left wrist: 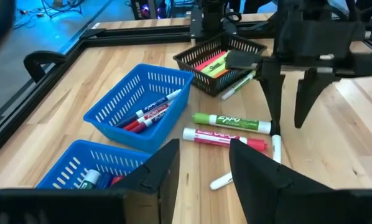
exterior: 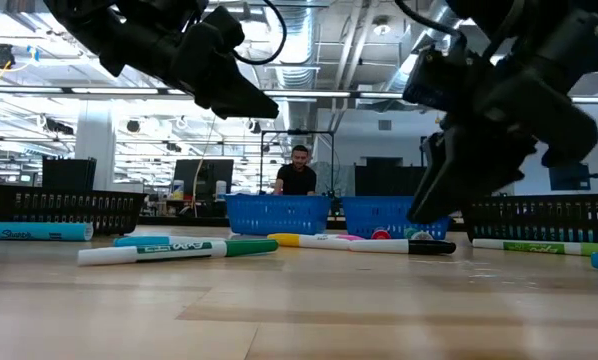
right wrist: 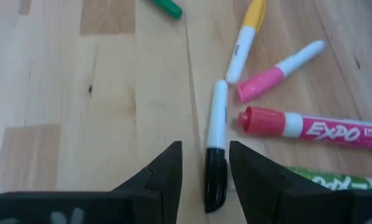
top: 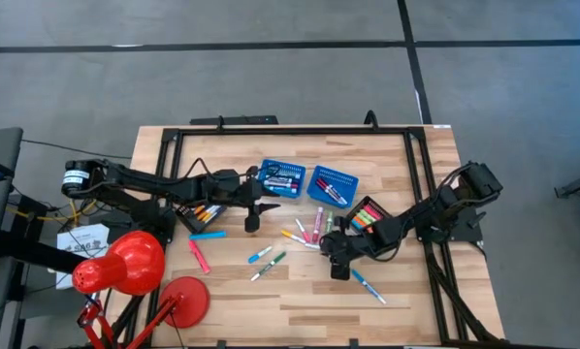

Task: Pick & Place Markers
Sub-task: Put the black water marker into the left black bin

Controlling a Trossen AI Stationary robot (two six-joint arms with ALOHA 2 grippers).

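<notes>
The right tool (right wrist: pixel 204 171) is being held open, its fingers straddling a black-capped white marker (right wrist: pixel 216 142) lying on the tabletop (top: pixel 300 291) amid scattered markers (top: pixel 314 228). The left tool (left wrist: pixel 204 165) is being held open near the blue baskets (top: pixel 306 181).

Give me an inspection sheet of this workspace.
Surface: wooden table with a black frame.
Job's things: loose markers mid-table; more in two blue baskets and black trays.
Clutter: red lamp at the table's front left corner.
Grippers: left tool open, raised near the baskets; right tool open, straddling a black-capped white marker.
Cables: black cables along the left arm.
Surroundings: a person beyond the table.
</notes>
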